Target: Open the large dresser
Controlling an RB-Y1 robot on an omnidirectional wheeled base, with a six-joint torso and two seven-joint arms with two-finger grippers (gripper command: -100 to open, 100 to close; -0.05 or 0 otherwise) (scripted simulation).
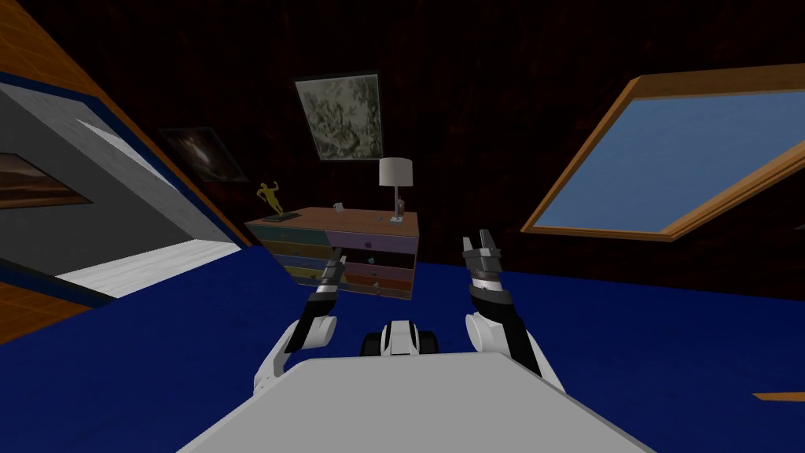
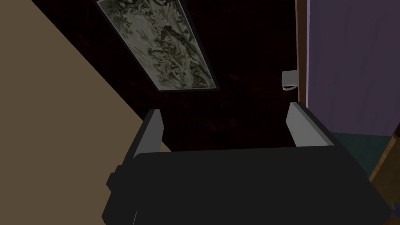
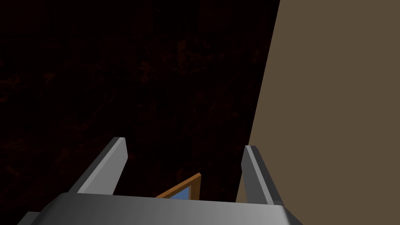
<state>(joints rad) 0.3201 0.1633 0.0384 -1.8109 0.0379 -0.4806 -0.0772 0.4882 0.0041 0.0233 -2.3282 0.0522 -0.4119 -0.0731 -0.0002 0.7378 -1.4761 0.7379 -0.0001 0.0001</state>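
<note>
phase: approach | left gripper (image 1: pixel 336 258) spread, near the dresser (image 1: pixel 338 221), beside its purple drawer front (image 2: pixel 351 58); right gripper (image 1: pixel 477 237) spread, idle | advice: square up to that front; close only once aligned

Lamp (image 1: pixel 395 174) w/ white shade; gold figure (image 1: pixel 272 198) well left of it, mug (image 1: pixel 338 208) btwn. Grey pic (image 1: pixel 340 115) on dark wall above. Wood-framed window (image 1: pixel 676 161) at right. Blue floor (image 1: pixel 629 354).

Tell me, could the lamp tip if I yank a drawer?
Probably top-heavy: the lamp carries a wide shade on a thin stem and small base. It stands at one end of the dresser, so a sharp jerk might rock it.
</note>
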